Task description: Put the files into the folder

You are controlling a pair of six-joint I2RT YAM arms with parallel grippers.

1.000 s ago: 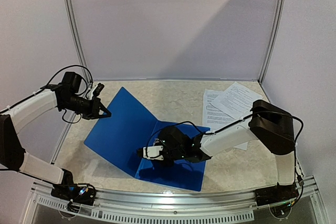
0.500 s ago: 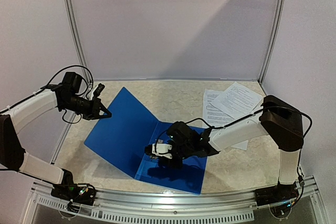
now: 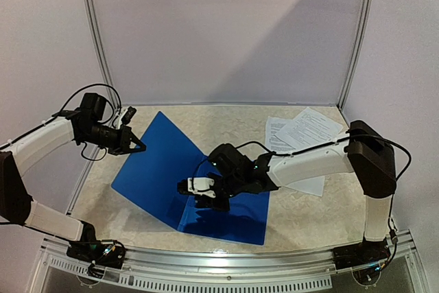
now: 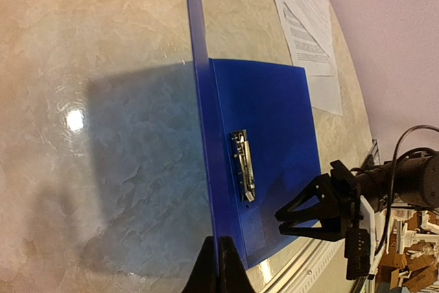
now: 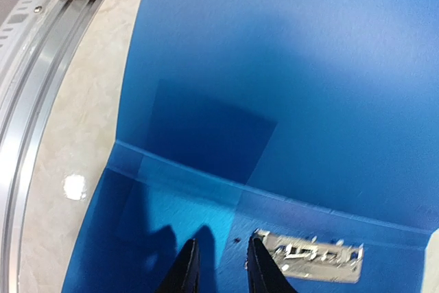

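The blue folder (image 3: 161, 169) lies open on the table. My left gripper (image 3: 135, 145) is shut on the edge of its cover and holds the cover tilted up. In the left wrist view the cover (image 4: 200, 101) shows edge-on between the shut fingers (image 4: 218, 269). My right gripper (image 3: 194, 186) hovers open and empty over the inside, close to the metal clip (image 5: 312, 255) at the spine; its fingertips (image 5: 186, 265) stand a little apart beside the clip. The files (image 3: 302, 135), white printed sheets, lie at the back right, also in the left wrist view (image 4: 305, 22).
The metal rail (image 3: 226, 269) runs along the table's near edge, just in front of the folder's back panel (image 3: 233, 223). White walls and frame posts (image 3: 99, 39) close the back and sides.
My right gripper has risen a little and opened wider over the folder's inside. The left gripper still holds the cover up in the same place.
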